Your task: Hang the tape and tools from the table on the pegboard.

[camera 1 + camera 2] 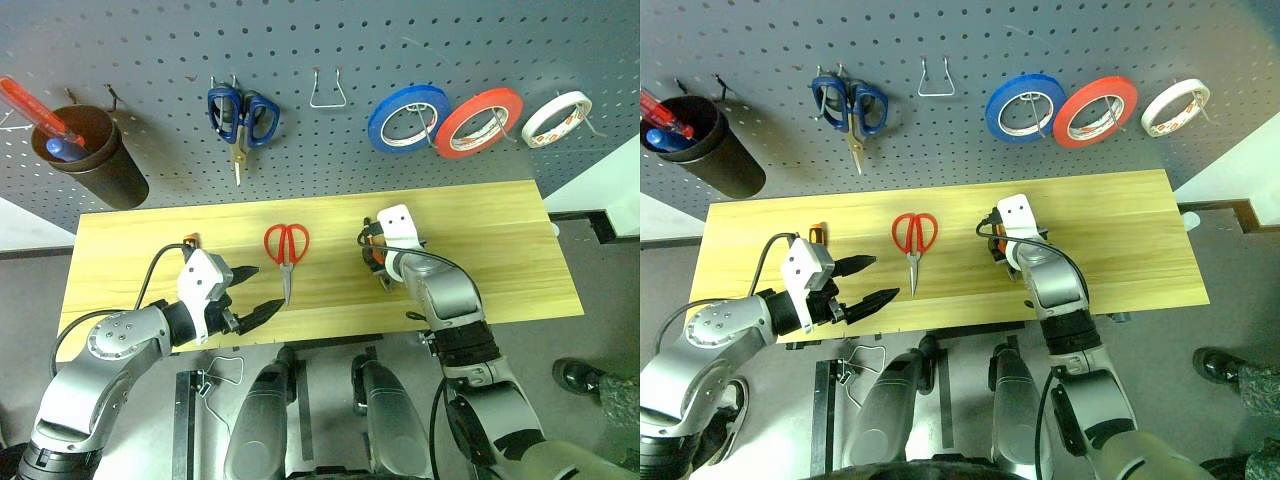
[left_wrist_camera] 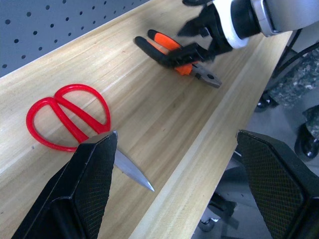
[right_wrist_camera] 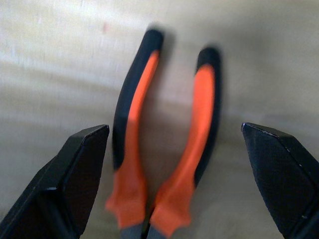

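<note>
Right tool [image 3: 172, 164] down over the pliers [image 3: 167, 149] near mid-desk, fingers spread wide with both orange-and-black handles lying between them, nothing pinched, pliers flat on the desk [image 1: 480, 240]. Left tool [image 1: 243, 297] hovering at the desk's near edge, likewise spread, empty, tips aimed toward the red-handled scissors [image 1: 286, 248]. Scissors lying flat, loops toward the pegboard [image 1: 300, 40], blade tip pointing at the near edge, just beside the left tool's lower finger. Small black-and-orange screwdriver [image 1: 189, 240] peeking out beyond the left wrist, mostly hidden. White tape [image 1: 556, 118] already up on a hook at the far right of the pegboard, next to the red-orange roll [image 1: 478, 122] and the blue roll [image 1: 407, 117]. Blue-handled scissors [image 1: 242, 118] hanging further left, dark cup [image 1: 100, 160] with a red-handled screwdriver [image 1: 35, 115] at the left end.
</note>
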